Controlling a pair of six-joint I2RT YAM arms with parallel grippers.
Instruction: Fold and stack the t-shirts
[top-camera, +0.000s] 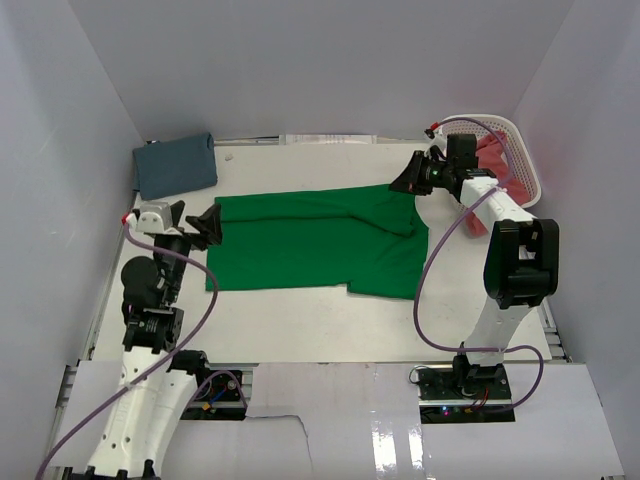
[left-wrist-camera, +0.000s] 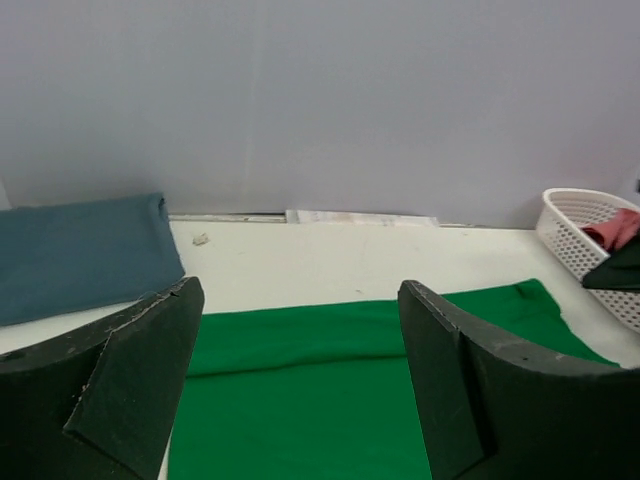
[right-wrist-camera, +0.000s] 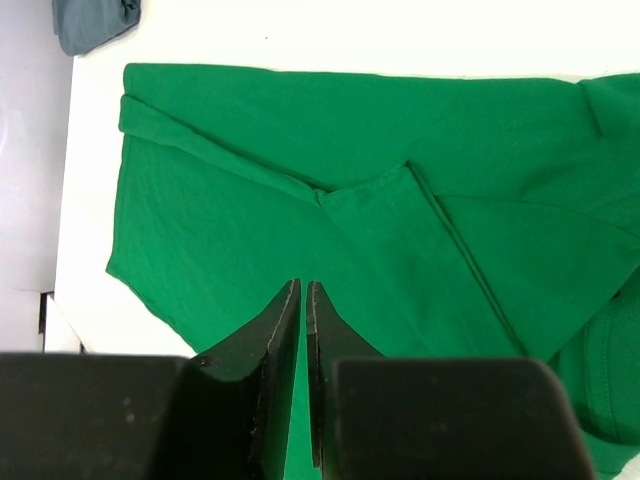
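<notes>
**Green shirt lying half folded, one claw wide and one closed**

The green t-shirt (top-camera: 320, 245) is lying spread across the middle of the white table (top-camera: 300, 320). It is folded lengthwise, with a sleeve flap turned in toward its right end. The left gripper (top-camera: 205, 225) is hovering at the shirt's 9 o'clock edge. Its jaws are standing wide apart with nothing between them, and the left wrist view is showing green cloth below the gap. The right gripper (top-camera: 408, 178) is hanging over the shirt's 1 o'clock corner. Its fingers are pressed almost together, and the right wrist view is showing no cloth pinched in the thin slit between them.

The blue t-shirt (top-camera: 176, 165) is resting folded at the table's 10 o'clock corner, just a narrow gap from the green one. The red t-shirt (top-camera: 490, 150) is sitting crumpled inside the white lattice basket (top-camera: 527, 165) at 2 o'clock, just behind the right arm's wrist.
</notes>
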